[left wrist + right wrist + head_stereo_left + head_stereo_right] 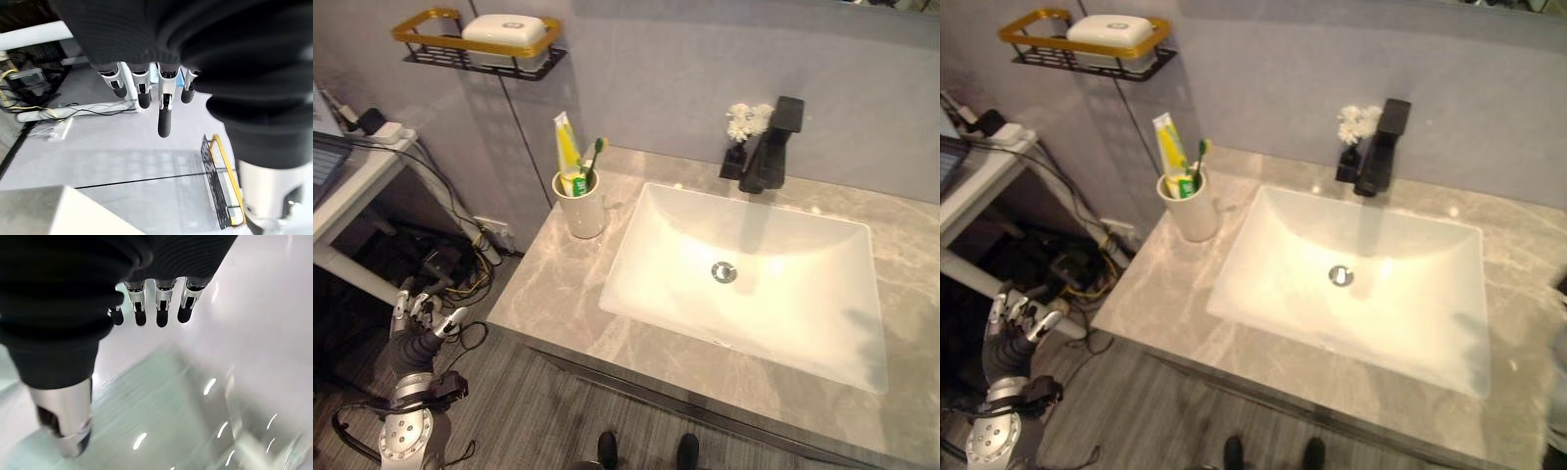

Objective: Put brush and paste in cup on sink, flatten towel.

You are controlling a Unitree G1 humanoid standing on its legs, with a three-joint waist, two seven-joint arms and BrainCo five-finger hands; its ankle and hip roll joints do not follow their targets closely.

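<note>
A cream cup [584,208] stands on the grey marble counter [538,294], just left of the sink basin [822,294]. A yellow-and-white toothpaste tube [567,147] and a green toothbrush [595,157] stand upright in it. My left hand [416,328] hangs low, off the counter's left end and above the floor, fingers relaxed and holding nothing. In the right wrist view my right hand [146,308] has straight fingers pointing up towards a pale glossy surface, with nothing in it.
A black faucet [771,147] and a small vase of white flowers [747,119] stand behind the basin. A gold-rimmed wall shelf [421,39] holds a white soap box [509,34]. A white side table [352,186] with cables [450,269] beneath stands at the left.
</note>
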